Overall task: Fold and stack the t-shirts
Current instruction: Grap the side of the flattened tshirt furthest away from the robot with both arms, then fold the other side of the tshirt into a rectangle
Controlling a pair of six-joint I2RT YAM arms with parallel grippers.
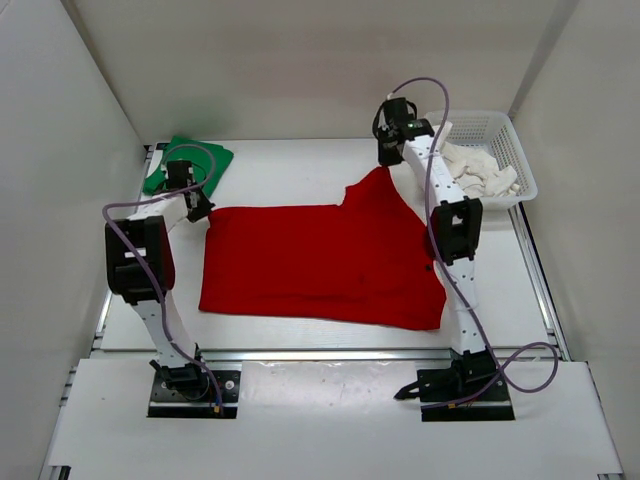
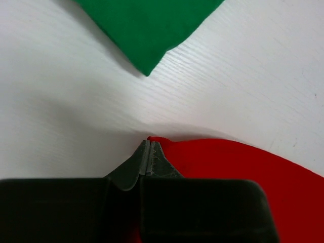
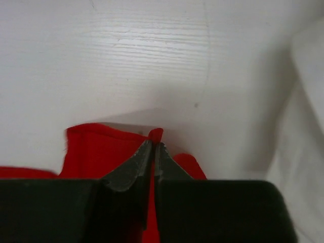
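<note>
The red t-shirt (image 1: 320, 265) lies spread open and mostly flat, its far right corner drawn into a peak. The green t-shirt (image 1: 190, 160) sits folded just beyond its far left corner. The white t-shirt (image 1: 480, 170) lies crumpled past its far right corner.

The white tabletop (image 1: 300, 165) is seen, and fine wood grain is picked out up close. Across its middle a red shirt (image 1: 320, 265) is spread, mostly flat, with one corner drawn up into a point toward the far right corner. At the far left corner a green shirt (image 1: 215, 158) is laid folded, and a strip of bare tabletop is left between it and the red one. At the far right corner a white mesh basket (image 1: 500, 127) is set. At the near edge a left base plate (image 1: 190, 385) and a right base plate (image 1: 460, 385) are bolted down.
</note>
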